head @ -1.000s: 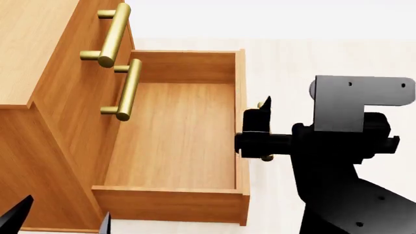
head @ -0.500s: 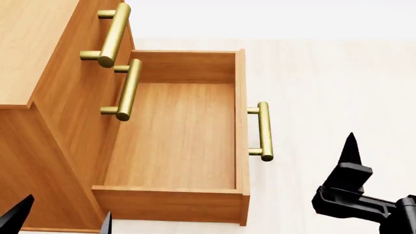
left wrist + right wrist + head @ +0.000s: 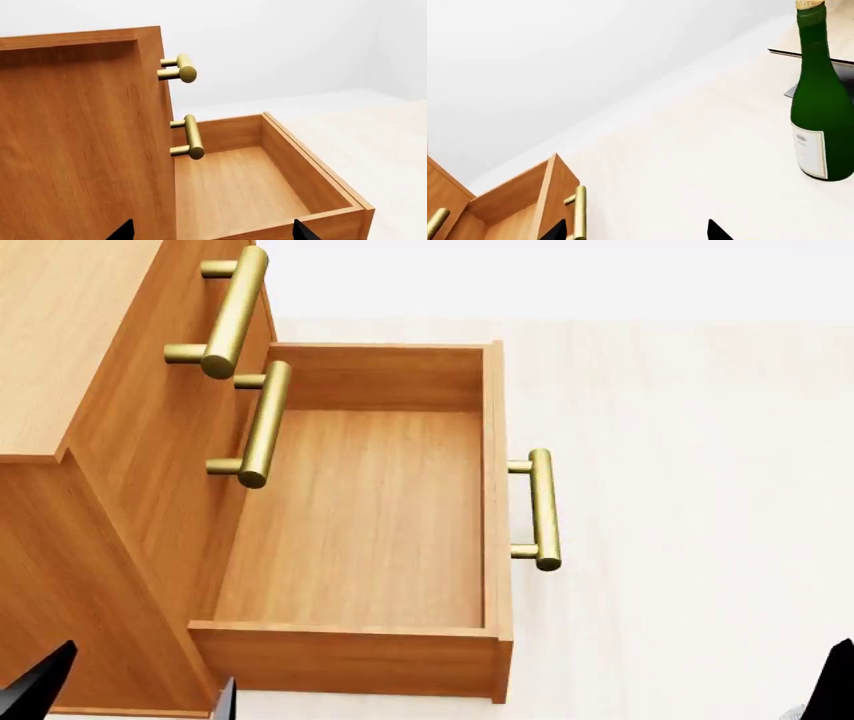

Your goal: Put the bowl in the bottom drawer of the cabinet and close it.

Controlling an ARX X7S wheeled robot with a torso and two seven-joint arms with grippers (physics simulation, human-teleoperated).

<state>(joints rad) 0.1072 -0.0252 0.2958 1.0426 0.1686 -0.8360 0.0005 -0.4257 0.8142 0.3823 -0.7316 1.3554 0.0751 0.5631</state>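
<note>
Head view, nearest edge: two black fingertips of left gripper (image 3: 134, 685) at lower left, spread apart, nothing between them. Sliver of right gripper (image 3: 838, 685) at lower right corner only; opening not readable there. Right wrist view: right gripper (image 3: 637, 229) fingertips set well apart, nothing held, over pale surface (image 3: 694, 150). Left wrist view: left gripper (image 3: 212, 231) tips likewise wide apart and empty, just before the near corner of the drawer.

Next out: bottom drawer (image 3: 360, 510) pulled fully out of cabinet (image 3: 80, 360), interior bare wood, no bowl inside. Brass bar handle (image 3: 541, 508) on drawer front, free of both grippers. Bowl only partly visible; its edge shows at lower right corner of head view, beside right gripper.

Above: two upper drawers shut, brass handles (image 3: 258, 425) and (image 3: 227, 312) stacked over the open drawer's back.

Farthest, right wrist view: green wine bottle (image 3: 822, 100) upright with pale label, well apart from cabinet; dark flat object behind it, unidentifiable.
</note>
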